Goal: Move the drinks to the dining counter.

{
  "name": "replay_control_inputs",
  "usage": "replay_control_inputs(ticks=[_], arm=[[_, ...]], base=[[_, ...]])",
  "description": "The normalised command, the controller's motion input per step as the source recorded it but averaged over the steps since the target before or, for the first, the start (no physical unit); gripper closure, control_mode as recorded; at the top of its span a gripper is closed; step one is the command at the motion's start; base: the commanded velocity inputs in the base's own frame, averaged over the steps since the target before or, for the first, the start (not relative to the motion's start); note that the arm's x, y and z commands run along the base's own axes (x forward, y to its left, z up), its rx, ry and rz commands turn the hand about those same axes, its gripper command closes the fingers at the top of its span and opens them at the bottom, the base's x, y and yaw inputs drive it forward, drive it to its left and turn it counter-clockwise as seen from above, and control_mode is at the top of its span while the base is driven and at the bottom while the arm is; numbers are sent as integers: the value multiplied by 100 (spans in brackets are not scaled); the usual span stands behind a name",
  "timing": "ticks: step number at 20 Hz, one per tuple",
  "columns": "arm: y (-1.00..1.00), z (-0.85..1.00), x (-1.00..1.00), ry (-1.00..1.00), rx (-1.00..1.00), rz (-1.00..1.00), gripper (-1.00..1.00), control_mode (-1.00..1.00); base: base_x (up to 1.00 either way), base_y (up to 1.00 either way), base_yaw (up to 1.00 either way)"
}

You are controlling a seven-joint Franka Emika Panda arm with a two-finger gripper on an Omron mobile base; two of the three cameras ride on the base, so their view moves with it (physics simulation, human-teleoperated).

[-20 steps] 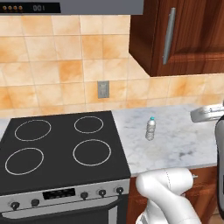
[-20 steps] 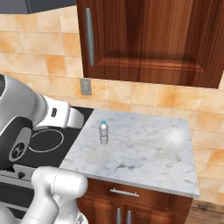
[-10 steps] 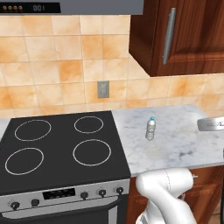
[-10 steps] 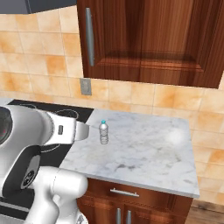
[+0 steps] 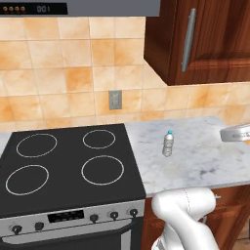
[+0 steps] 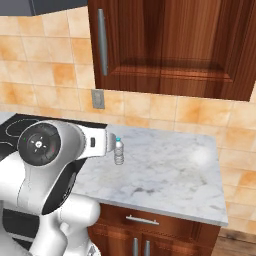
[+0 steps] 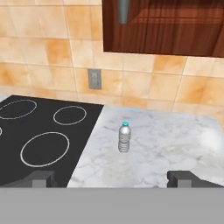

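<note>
marble surface [image 5: 195, 161] beside the black stove [image 5: 63, 166], under tan wall tiles and a dark wood cabinet [image 6: 165, 45]; small clear water bottle [image 7: 124, 138] upright near the stove-side edge of that surface, also seen at [image 5: 168, 144] and [image 6: 119, 151], blue cap on top, nothing touching it; gripper [image 7: 112, 178] spread to its widest, empty, aimed at the bottle from well back, fingertips [image 7: 40, 178] low at either side of the hand view; no amber bottle and no dining counter to be found in these views, so likely at the reach for the first drink.

risks, as judgement: light, narrow, tall bottle, easy to tip with one fingertip arriving first or off-centre; could roll toward the stove or off the front edge if knocked; ribbed, thin plastic may buckle or squirt out under a hard squeeze, or slip under a soft one; too high a grasp near the cap could let it swing or drop during the drive to the dining counter; too low an approach could scrape fingertips on the marble; wide arm swing close to the cabinet another possible bump.
</note>
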Motion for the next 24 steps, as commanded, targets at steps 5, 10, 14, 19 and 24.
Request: replay_control_inputs(ticks=[5,10,14,19,24], arm=[[-4,-17,23,5,1,6,-100,-100],[-10,-43,2,0,0,3,-100,-100],[-14,-42,9,-5,0,3,-100,-100],[-32,-32,31,0,0,5,-100,-100],[-31,-45,28,0,0,10,-100,-100]], base=[[0,0,0],[0,0,0],[0,0,0],[0,0,0],[0,0,0]])
